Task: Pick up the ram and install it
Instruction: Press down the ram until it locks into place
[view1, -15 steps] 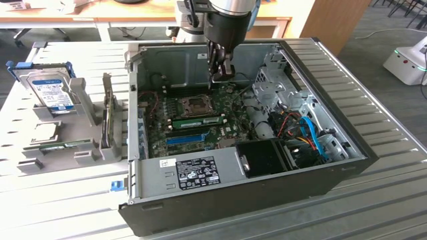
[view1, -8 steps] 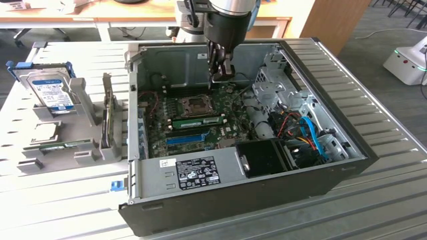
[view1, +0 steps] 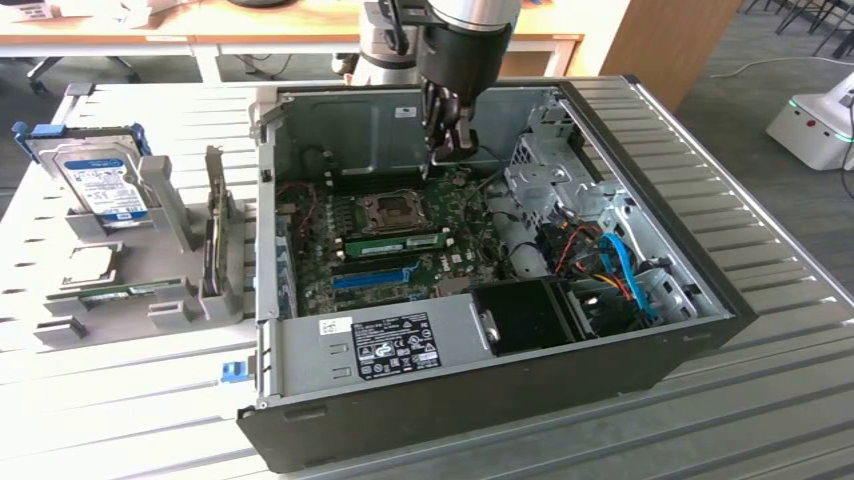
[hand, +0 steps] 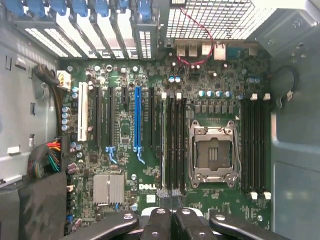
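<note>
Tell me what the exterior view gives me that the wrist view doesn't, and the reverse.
Exterior view: the open case on the slatted table, a hard drive upright in a grey stand at that view's left, and the arm above the board.
Wrist view: blue latches over the rear card bays and the Dell lettering.
Both: the CPU socket, the long blue slot, the ram seated beside the socket, and the jaws shut with nothing visible between them.
</note>
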